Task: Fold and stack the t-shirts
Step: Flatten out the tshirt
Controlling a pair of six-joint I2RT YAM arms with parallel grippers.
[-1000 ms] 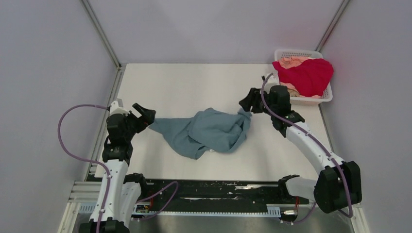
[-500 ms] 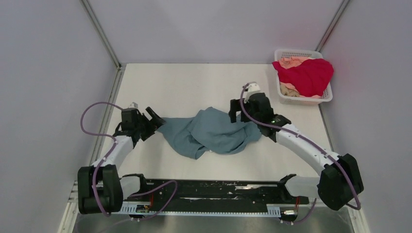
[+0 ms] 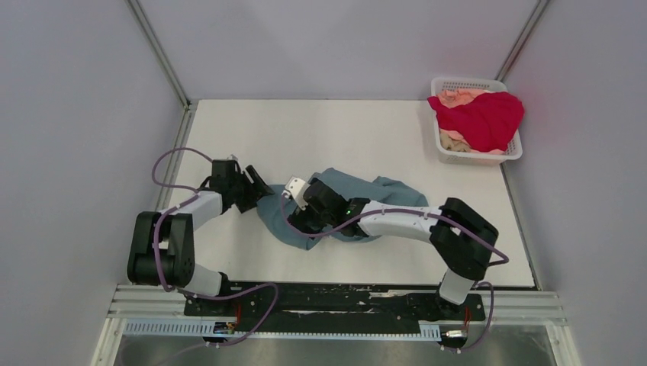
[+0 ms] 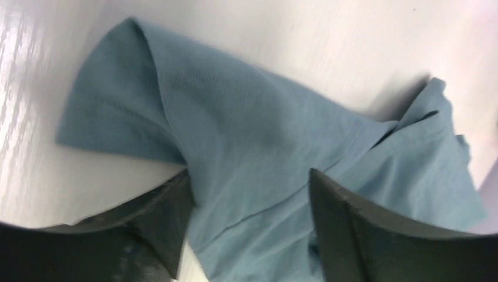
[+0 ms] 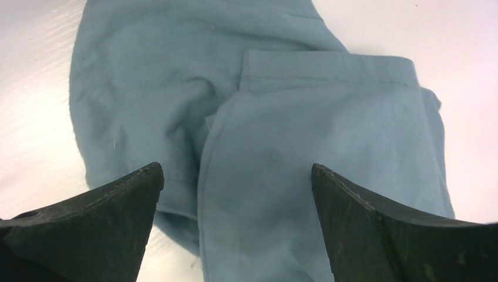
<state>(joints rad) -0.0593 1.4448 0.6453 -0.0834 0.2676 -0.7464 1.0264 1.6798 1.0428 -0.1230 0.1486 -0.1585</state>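
The teal t-shirt (image 3: 374, 194) lies crumpled in the middle of the table. It fills the left wrist view (image 4: 246, 135) and the right wrist view (image 5: 293, 147). My left gripper (image 3: 254, 191) is open, low at the shirt's left edge, its jaws either side of the cloth (image 4: 249, 182). My right gripper (image 3: 299, 221) is open, stretched far left over the shirt's lower left part, jaws wide above a folded layer (image 5: 235, 176). The crimson t-shirt (image 3: 482, 118) and the peach t-shirt (image 3: 458, 97) lie in the basket.
The white lattice basket (image 3: 503, 155) stands at the table's far right corner. Grey walls with metal posts close in the white table (image 3: 305, 130) on three sides. A black rail runs along the near edge.
My right arm has swung far left and down across the teal shirt, whose right end now lies further right. My left gripper has moved right and lowered onto the shirt's left edge.
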